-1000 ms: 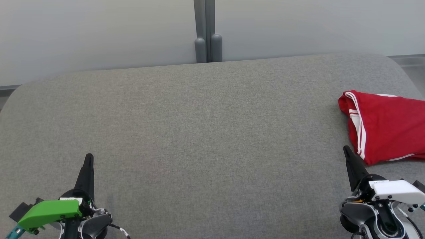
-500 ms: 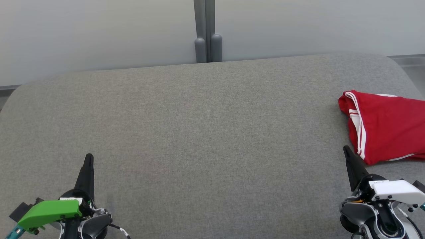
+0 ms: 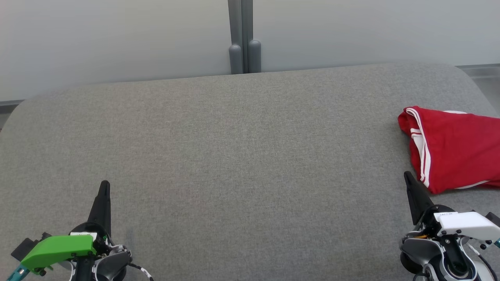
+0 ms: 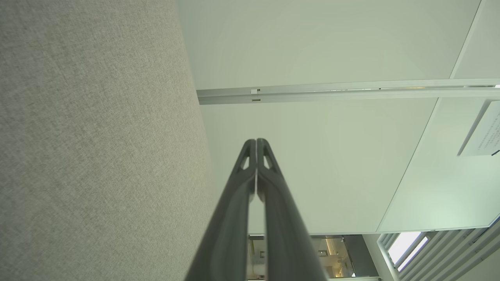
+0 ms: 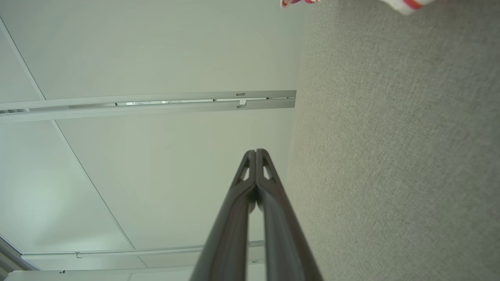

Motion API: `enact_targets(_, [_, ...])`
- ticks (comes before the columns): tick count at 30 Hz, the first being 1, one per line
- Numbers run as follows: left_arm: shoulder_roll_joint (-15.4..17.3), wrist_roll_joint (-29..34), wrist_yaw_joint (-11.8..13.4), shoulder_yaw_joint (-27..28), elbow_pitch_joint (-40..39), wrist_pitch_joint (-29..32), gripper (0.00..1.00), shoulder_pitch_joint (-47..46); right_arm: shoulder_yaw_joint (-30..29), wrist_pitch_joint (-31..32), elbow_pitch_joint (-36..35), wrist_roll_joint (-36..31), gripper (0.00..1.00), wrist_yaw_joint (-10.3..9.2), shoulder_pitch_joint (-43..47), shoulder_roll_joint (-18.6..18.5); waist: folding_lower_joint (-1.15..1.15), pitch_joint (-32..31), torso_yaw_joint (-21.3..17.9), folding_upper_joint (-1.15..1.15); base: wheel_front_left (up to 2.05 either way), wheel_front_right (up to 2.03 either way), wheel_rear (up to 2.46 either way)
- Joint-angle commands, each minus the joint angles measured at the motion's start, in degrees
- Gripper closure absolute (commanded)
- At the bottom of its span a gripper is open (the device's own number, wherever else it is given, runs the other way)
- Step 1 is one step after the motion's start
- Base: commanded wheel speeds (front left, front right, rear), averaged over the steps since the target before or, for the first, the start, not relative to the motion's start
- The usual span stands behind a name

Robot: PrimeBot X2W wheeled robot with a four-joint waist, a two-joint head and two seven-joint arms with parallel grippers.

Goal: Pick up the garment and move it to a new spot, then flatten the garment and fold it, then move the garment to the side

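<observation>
We are looking at a coarse, matt grey woven cloth [image 3: 250,148] stretching ahead of and beneath both claws, its weave showing rough and flecked. Just beyond the right claw [image 3: 408,178] and to its right, the garment [image 3: 453,148] is showing as soft, matt red knit with white trim bands. That claw's long fingers [image 5: 232,226] are looking like smooth, dark, matt plastic, and behind them a white housing [image 3: 466,224] is showing smooth plastic with a faint sheen. Behind the left claw [image 3: 104,186] a green cover [image 3: 58,248] is showing similarly smooth plastic. Far ahead of both claws, pale wall panels [image 3: 117,39] are looking smooth and matt, and the grey post [image 3: 244,39] between them is looking like satin-painted metal.
</observation>
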Motion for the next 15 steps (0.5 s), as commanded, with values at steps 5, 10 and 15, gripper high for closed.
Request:
enact_targets(5, [0.4, 0.0, -0.2, 0.2, -0.1, 0.1, 1.00, -0.5, 0.0, 0.4, -0.2, 0.4, 1.00, 0.02, -0.5, -0.3, 0.00, 0.0, 0.0, 0.00, 0.00, 0.00, 0.00])
enact_targets(10, [0.4, 0.0, -0.2, 0.2, -0.1, 0.1, 1.00, -0.5, 0.0, 0.4, -0.2, 0.4, 1.00, 0.02, -0.5, -0.3, 0.00, 0.0, 0.0, 0.00, 0.00, 0.00, 0.00])
enact_targets(15, [0.4, 0.0, -0.2, 0.2, -0.1, 0.1, 1.00, -0.5, 0.0, 0.4, -0.2, 0.4, 1.00, 0.02, -0.5, -0.3, 0.00, 0.0, 0.0, 0.00, 0.00, 0.00, 0.00])
